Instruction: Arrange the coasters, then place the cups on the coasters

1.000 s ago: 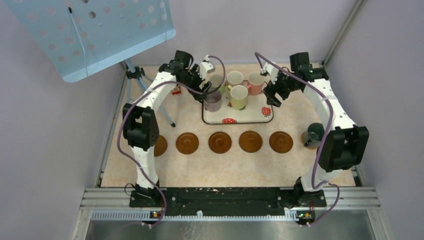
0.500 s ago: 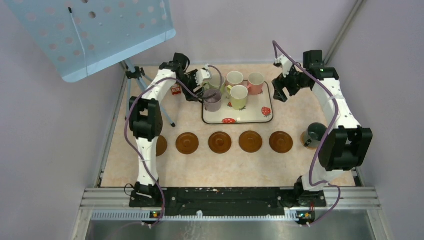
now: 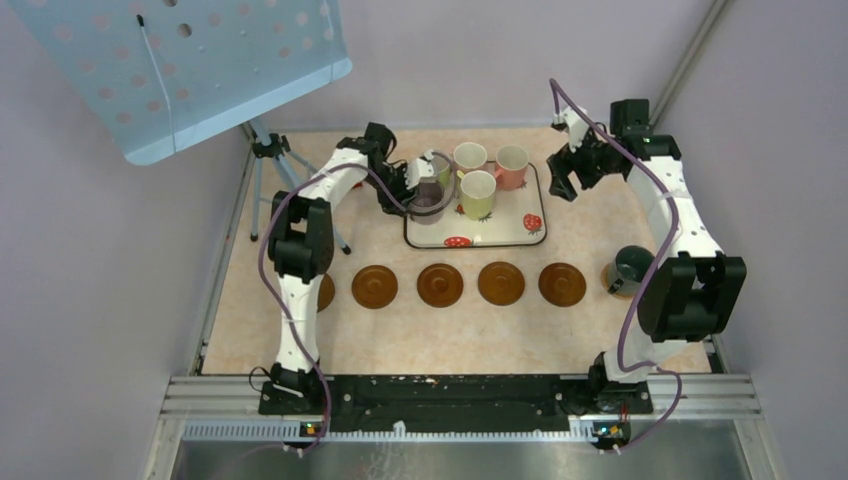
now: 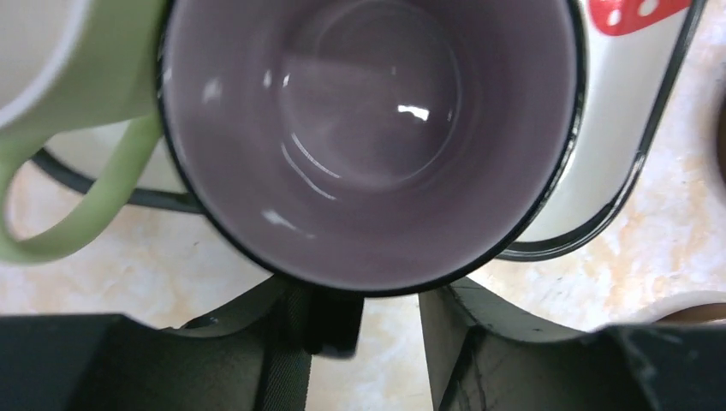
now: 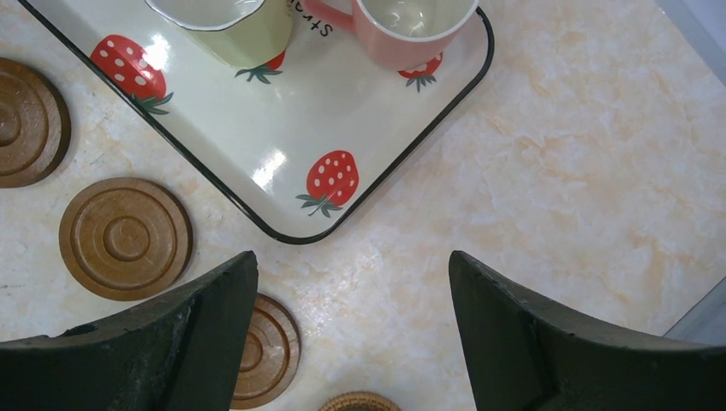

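The purple-grey cup (image 3: 428,200) (image 4: 368,128) stands at the left end of the strawberry tray (image 3: 500,236). My left gripper (image 3: 414,184) (image 4: 361,300) reaches in from the left, its jaws either side of the cup's dark handle (image 4: 332,318). The handle lies against the left finger, with a gap to the right one. Four more cups stand on the tray: light green (image 3: 478,192), yellow-green, cream-rimmed (image 3: 469,156), pink (image 3: 512,165). Brown coasters (image 3: 440,284) (image 5: 126,238) form a row in front. A dark cup (image 3: 630,268) sits at the row's right end. My right gripper (image 3: 561,184) (image 5: 351,257) hovers open and empty by the tray's right end.
A camera tripod (image 3: 268,150) and a blue perforated board (image 3: 190,60) stand at the back left. Walls close in on both sides. A light green cup (image 4: 68,60) with its handle presses close to the purple-grey one on the tray (image 4: 599,163).
My left gripper has moved down at the purple-grey cup and narrowed its jaws round the handle. My right gripper drew back right from the tray, then stayed still.
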Robot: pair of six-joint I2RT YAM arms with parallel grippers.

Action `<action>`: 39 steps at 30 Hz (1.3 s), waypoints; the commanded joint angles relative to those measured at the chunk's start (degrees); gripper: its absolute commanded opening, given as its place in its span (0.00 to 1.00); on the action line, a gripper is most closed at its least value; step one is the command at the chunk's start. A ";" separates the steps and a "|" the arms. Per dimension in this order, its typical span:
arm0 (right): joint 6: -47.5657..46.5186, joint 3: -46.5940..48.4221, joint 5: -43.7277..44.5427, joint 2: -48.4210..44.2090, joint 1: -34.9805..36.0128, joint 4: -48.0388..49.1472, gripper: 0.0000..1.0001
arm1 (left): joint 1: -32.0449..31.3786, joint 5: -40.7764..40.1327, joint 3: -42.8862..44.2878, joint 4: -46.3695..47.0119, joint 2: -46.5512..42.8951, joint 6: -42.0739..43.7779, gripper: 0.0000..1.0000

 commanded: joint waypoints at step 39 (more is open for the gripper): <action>42.66 14.71 11.17 -6.54 -7.21 -2.80 0.80 | -30.67 -37.91 -19.92 21.25 -29.81 -72.36 0.00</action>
